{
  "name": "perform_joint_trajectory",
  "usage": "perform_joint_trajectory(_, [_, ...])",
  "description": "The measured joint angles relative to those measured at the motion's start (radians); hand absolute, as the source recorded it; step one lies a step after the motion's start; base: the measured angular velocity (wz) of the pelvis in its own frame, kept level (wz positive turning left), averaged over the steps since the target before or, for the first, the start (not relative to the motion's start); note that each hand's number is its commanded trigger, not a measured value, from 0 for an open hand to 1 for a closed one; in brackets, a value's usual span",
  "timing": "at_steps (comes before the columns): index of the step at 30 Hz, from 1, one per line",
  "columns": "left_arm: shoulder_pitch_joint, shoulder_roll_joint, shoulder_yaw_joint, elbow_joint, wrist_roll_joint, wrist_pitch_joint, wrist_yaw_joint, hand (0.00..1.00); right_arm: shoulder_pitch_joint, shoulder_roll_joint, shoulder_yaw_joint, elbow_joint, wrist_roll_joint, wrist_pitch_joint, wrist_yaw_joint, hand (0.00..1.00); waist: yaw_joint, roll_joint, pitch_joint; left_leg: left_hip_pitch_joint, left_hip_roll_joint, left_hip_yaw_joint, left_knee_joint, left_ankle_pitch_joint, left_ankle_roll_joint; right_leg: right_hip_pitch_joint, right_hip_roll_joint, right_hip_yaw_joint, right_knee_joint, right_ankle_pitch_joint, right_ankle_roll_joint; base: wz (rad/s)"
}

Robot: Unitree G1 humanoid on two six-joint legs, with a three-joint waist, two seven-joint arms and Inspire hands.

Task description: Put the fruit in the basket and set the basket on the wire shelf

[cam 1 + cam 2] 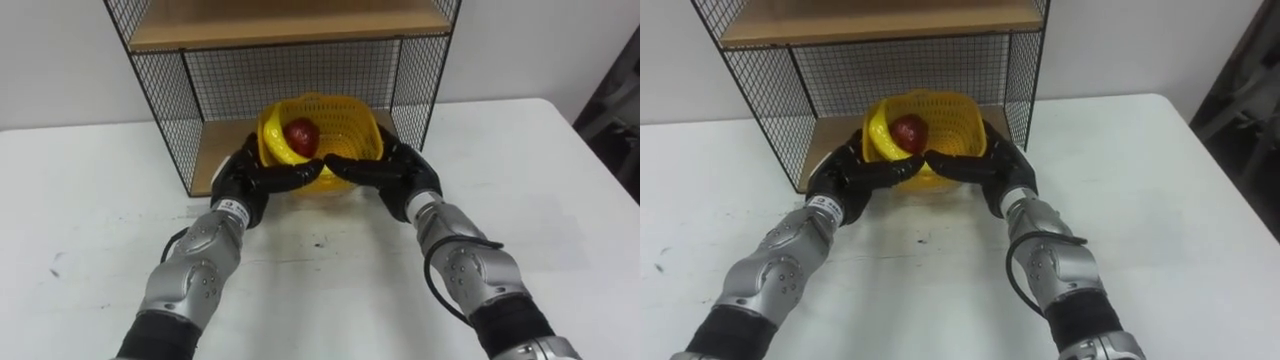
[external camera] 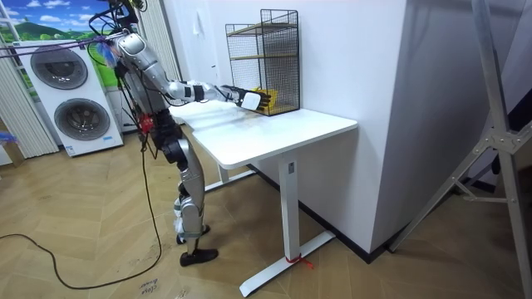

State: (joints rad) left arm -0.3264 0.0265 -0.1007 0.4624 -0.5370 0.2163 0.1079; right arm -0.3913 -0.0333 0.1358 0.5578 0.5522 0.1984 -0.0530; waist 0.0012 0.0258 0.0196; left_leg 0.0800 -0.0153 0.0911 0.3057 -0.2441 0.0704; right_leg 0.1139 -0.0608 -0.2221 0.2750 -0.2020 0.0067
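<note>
Two washing machines (image 2: 58, 71) stand at the room view's left. Next to them the robot stands at the long side of a white desk (image 2: 283, 133) and stretches both arms out over it. At the back of the desk is a black wire shelf (image 1: 160, 100) with wooden boards.

The left hand (image 1: 262, 175) is curled round the left side of a yellow basket (image 1: 345, 125), with its fingers wrapped along the front. The basket is in the bottom opening of the wire shelf, over the lowest wooden board, close to the front edge. I cannot tell if it sits on the board or is held just above it. A red fruit (image 1: 301, 134) lies inside the basket, toward its left side.

The right hand (image 1: 385, 170) is curled round the right side of the basket. Its fingers nearly meet the left hand's fingers at the front.
</note>
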Motion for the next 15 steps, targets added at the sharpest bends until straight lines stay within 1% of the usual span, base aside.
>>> perform_joint_trajectory(6, [0.000,-0.005,-0.003,0.019,-0.020,-0.004,0.036,0.00,0.000,0.014,0.006,0.021,0.001,-0.001,-0.004,0.00,-0.008,-0.002,-0.0012,0.018,0.000,0.000,-0.001,0.000,0.000,0.018,0.000,0.000,-0.001,0.000,0.000,0.00])
perform_joint_trajectory(15, [0.000,-0.004,-0.002,0.026,-0.021,-0.009,0.042,0.00,0.000,0.016,0.005,0.028,0.001,-0.001,-0.009,0.00,-0.031,-0.003,-0.0017,0.013,0.000,-0.002,-0.004,0.000,-0.001,0.022,0.000,-0.002,-0.002,0.000,0.000,0.00])
